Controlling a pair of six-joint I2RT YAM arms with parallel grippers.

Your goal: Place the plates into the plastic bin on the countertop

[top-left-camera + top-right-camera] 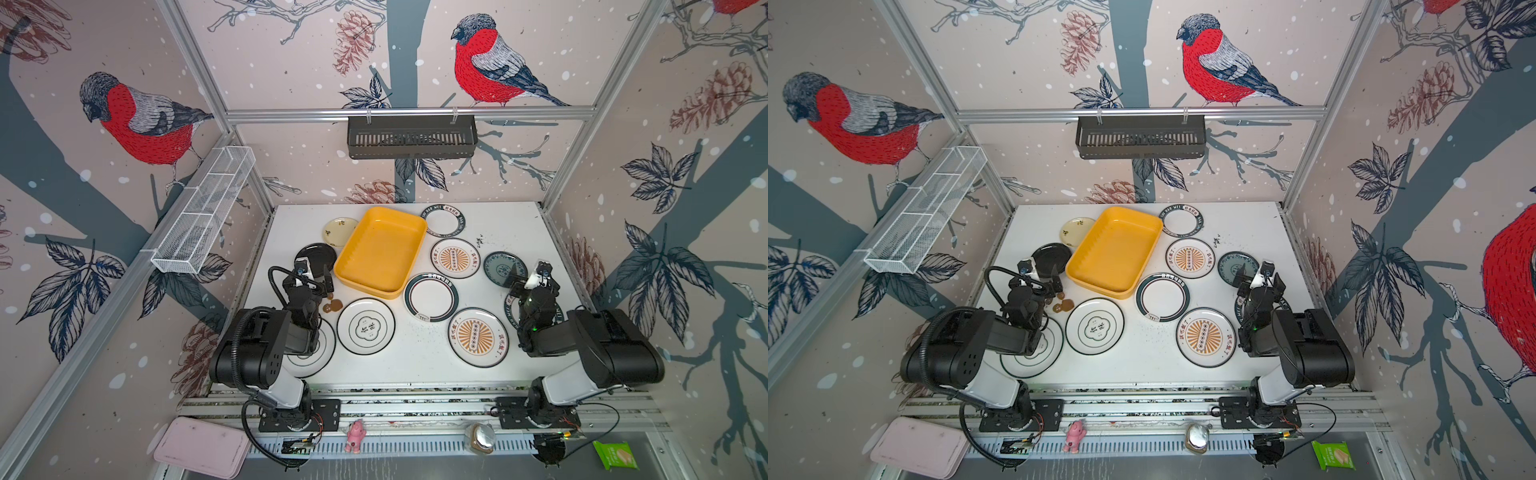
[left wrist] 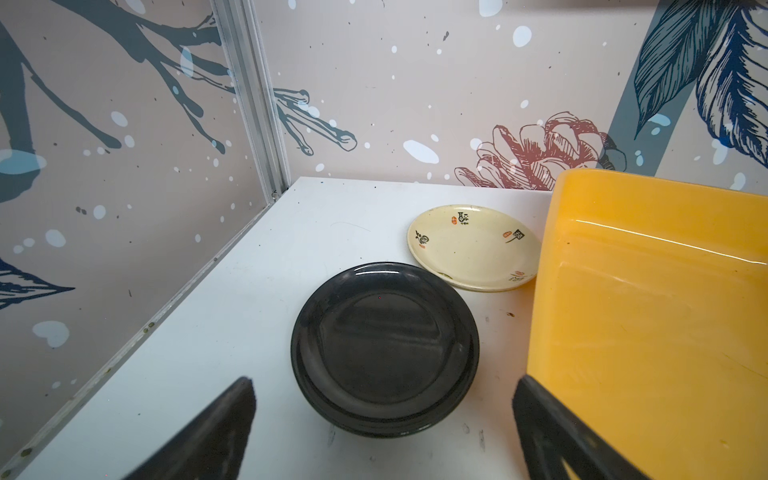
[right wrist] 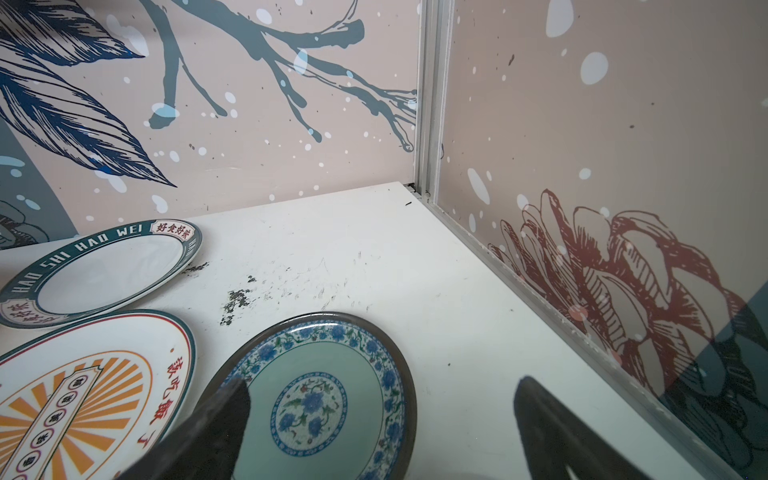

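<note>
The yellow plastic bin (image 1: 380, 251) (image 2: 648, 311) lies empty on the white countertop (image 1: 415, 374), with several plates spread around it. My left gripper (image 1: 318, 286) (image 2: 384, 380) is open and empty, hovering just short of the glossy black plate (image 1: 318, 254) (image 2: 384, 349); a small cream plate (image 2: 473, 247) sits beyond it. My right gripper (image 1: 530, 280) (image 3: 382, 381) is open and empty too, one finger over the teal patterned plate (image 1: 500, 268) (image 3: 328, 395). Orange sunburst plates (image 1: 455, 257) (image 1: 478, 336) and a lettered-band plate (image 3: 95, 270) lie to the right of the bin.
A few small brown round pieces lie by the left arm. One white plate (image 1: 322, 359) is partly under the left arm. A black slotted basket (image 1: 411, 137) hangs on the back wall, a wire basket (image 1: 203, 208) on the left wall. A pink tray (image 1: 199, 446) lies off the counter.
</note>
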